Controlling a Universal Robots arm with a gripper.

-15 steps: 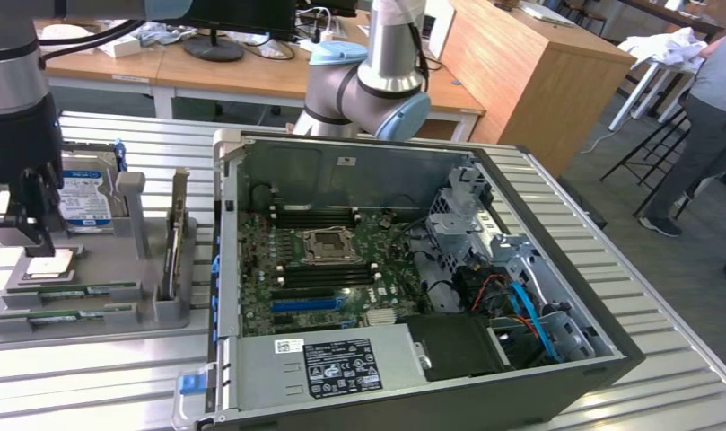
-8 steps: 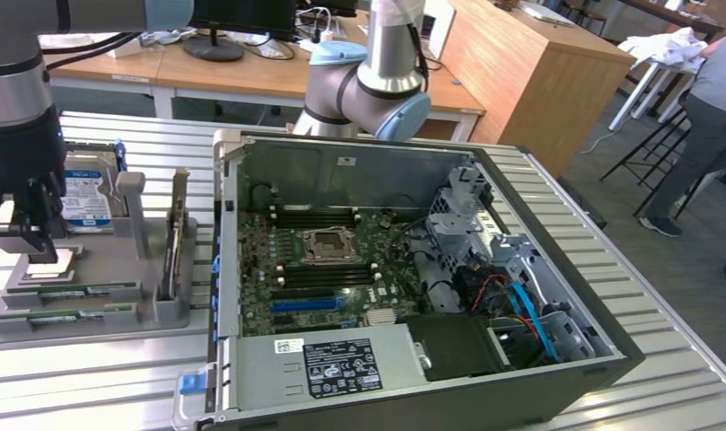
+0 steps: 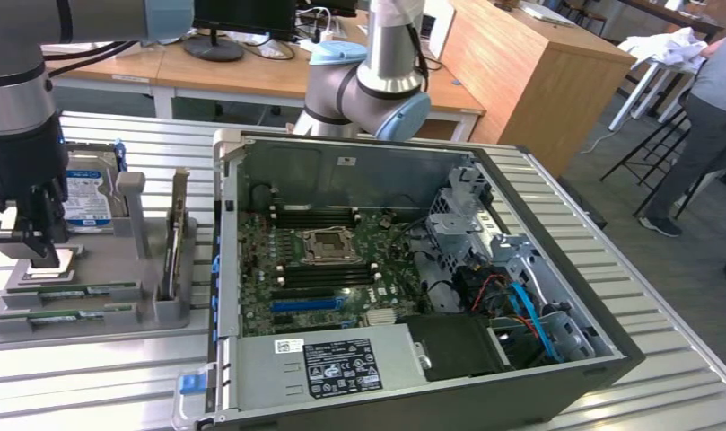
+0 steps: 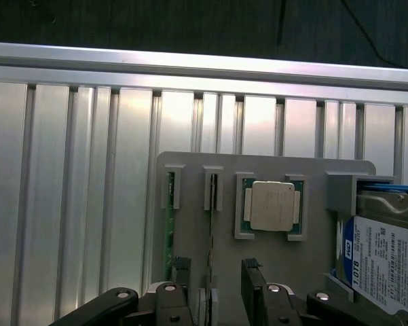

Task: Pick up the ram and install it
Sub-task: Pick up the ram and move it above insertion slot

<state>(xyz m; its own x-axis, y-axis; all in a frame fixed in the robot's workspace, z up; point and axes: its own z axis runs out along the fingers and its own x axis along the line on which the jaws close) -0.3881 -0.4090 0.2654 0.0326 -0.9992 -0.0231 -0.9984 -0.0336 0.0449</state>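
Black end effector (image 3: pixel 28 235) | vertical, jaws apart | seemingly above ram (image 4: pixel 210 231)

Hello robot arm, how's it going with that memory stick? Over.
Gripper open, above the grey holder. Ram in its slot, lined up between the jaws, not gripped. Second stick and CPU alongside, clear of the jaws.

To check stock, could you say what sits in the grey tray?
Two ram sticks, a CPU, a hard drive and an upright expansion card; the slots hide the sticks' lower edges.
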